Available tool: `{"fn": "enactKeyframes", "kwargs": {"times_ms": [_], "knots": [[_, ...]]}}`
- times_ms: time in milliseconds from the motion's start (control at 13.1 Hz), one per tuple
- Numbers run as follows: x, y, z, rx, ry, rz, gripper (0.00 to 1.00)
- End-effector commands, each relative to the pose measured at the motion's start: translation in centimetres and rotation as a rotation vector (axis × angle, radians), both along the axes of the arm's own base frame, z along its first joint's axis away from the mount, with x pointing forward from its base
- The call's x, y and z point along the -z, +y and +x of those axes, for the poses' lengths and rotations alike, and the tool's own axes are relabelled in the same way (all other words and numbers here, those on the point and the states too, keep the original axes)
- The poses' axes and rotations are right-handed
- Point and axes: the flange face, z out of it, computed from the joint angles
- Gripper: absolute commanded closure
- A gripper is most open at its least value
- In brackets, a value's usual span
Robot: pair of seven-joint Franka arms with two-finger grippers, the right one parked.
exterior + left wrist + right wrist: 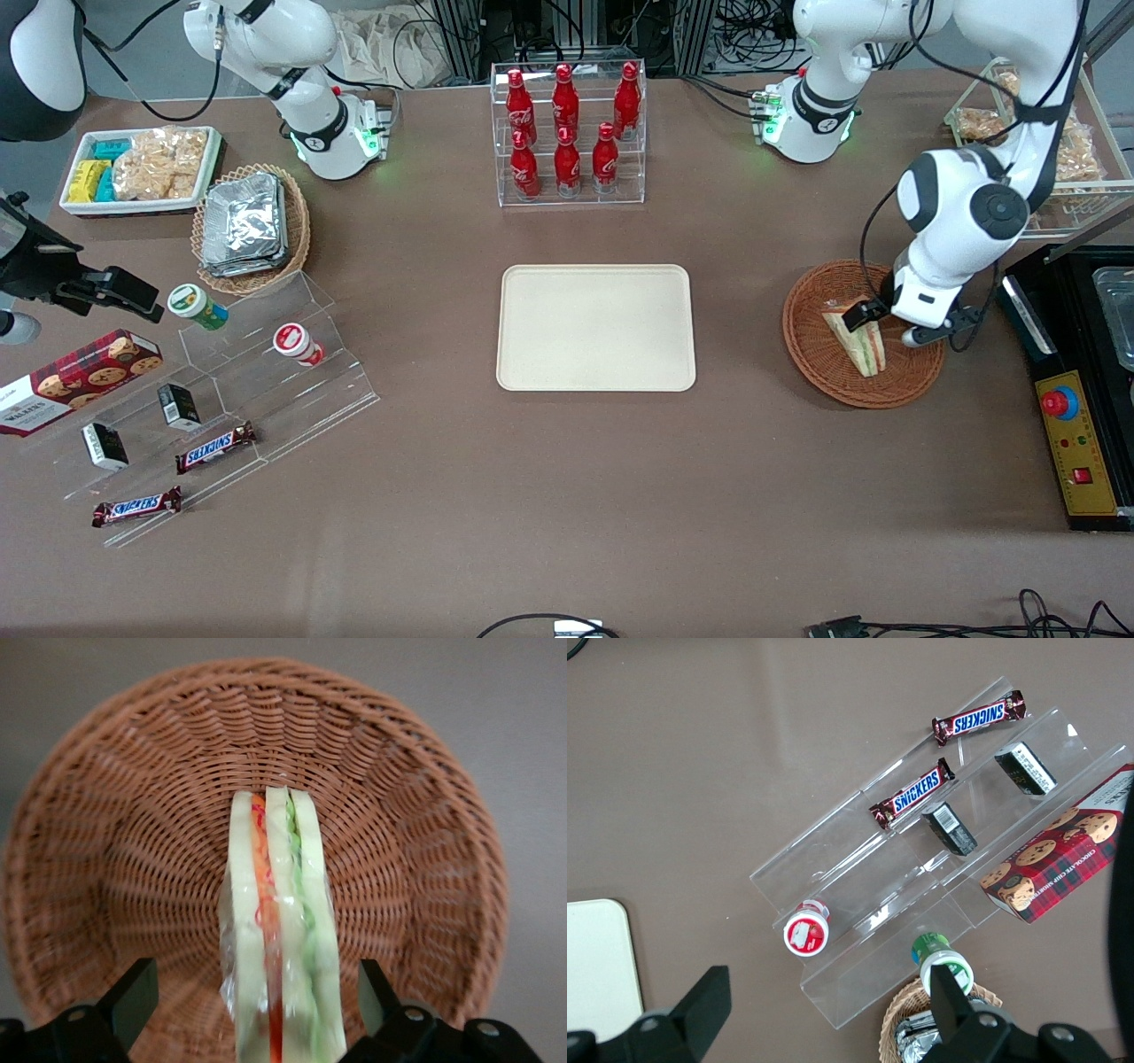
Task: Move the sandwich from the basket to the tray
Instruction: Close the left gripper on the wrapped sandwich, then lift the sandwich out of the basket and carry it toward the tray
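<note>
The sandwich (pixel 856 342) is a wrapped white-bread wedge with green and orange-red layers, standing on edge in the reddish-brown wicker basket (pixel 813 356) toward the working arm's end of the table. My left gripper (pixel 886 326) is above the basket and open. In the left wrist view the sandwich (pixel 279 930) stands between the two black fingers (pixel 133 997) with a gap on each side, and the basket (pixel 133 815) weave is all around it. The cream-beige tray (pixel 595 301) lies flat at the table's middle with nothing on it.
A clear rack of red bottles (pixel 567 133) stands farther from the front camera than the tray. A black control box (pixel 1076 443) sits beside the basket. Toward the parked arm's end are a tan basket of foil packs (pixel 248 226), a white snack tray (pixel 137 168) and an acrylic stepped stand (pixel 230 399).
</note>
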Motion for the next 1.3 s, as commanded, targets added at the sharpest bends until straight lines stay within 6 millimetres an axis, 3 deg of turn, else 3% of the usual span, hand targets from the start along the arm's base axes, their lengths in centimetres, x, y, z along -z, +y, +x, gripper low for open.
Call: {"fn": "enactKeyframes", "kwargs": {"times_ms": [0,152,229,305,610,762,838,990,1219], "knots": [[2.0,-0.1,0.5,0.005,-0.004,0.009,0.00],[2.2,-0.1,0.5,0.006,-0.001,0.010,0.07],[2.2,-0.1,0.5,0.008,-0.001,0.010,0.43],[2.1,-0.2,0.5,0.011,-0.002,0.010,0.99],[1.6,-0.4,0.7,0.020,-0.010,0.010,1.00],[-0.5,-0.4,0.9,0.025,-0.008,0.009,1.00],[-2.4,-0.4,0.7,0.026,0.022,0.008,1.00],[-7.9,-0.5,0.8,0.033,0.076,0.009,1.00],[-19.5,-0.7,3.4,0.081,0.158,0.027,1.00]]}}
